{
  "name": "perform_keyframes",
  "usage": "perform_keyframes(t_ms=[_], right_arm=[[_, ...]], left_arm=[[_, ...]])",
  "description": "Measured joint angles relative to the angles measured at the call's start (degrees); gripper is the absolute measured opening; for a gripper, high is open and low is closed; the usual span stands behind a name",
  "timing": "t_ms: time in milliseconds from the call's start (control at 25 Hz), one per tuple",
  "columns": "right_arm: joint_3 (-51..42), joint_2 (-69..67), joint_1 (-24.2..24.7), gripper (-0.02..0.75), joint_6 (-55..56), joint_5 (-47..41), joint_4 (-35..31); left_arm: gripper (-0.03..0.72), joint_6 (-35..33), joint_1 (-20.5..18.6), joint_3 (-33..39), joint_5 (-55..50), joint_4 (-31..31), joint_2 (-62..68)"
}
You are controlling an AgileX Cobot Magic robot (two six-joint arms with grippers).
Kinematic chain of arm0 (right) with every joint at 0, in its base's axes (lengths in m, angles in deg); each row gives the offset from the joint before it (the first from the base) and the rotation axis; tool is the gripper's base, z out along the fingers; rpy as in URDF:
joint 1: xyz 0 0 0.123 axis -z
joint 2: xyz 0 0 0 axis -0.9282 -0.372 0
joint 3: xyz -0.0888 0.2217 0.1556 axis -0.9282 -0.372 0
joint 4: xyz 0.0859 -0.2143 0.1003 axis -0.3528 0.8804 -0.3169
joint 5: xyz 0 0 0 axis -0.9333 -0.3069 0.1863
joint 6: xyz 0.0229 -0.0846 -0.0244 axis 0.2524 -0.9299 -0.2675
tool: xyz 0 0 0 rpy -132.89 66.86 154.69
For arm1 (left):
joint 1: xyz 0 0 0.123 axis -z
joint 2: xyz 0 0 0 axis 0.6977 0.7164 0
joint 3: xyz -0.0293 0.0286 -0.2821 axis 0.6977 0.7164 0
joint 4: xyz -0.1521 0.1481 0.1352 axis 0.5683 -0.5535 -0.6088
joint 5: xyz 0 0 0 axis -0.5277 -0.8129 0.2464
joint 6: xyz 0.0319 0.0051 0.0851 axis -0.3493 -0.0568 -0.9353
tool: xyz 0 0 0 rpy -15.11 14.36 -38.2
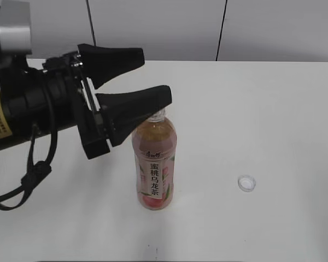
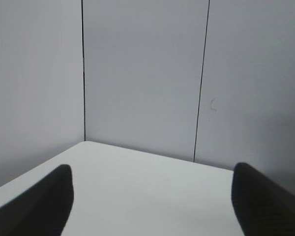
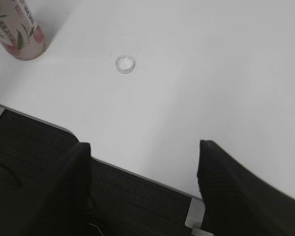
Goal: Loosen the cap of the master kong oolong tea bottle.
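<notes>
A white table (image 1: 273, 109) stands before grey wall panels (image 1: 153, 27).

A white table (image 1: 273, 109) stands against pale grey wall panels (image 2: 142, 73) (split by thin dark vertical seams).

The bottle (image 1: 154, 164) is clear with amber-pink tea, a pink peach label and black characters on a white strip. The cap (image 1: 246, 183) is white, on a white table (image 1: 262, 109). The left gripper (image 1: 157, 77) is black; grey wall panels (image 2: 142, 73) show dark seams
</notes>
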Motion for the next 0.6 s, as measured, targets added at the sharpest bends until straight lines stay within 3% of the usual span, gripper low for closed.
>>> perform_keyframes(t_ms=[160, 400, 600], right_arm=[[0.0, 0.0, 0.0, 0.514, 0.0, 0.0, 0.0], [0.0, 0.0, 0.0, 0.513, 0.0, 0.0, 0.0], [0.0, 0.0, 0.0, 0.513, 0.0, 0.0, 0.0]], left_arm=[[0.594, 3.8, 0.0, 0.0, -1.8, -2.0, -5.0], [0.593, 7.2, 0.0, 0.0, -13.5, -4.0, -14.9], [0.592, 11.9, 0.0, 0.1, -22.4, -9.8, -21.7]])
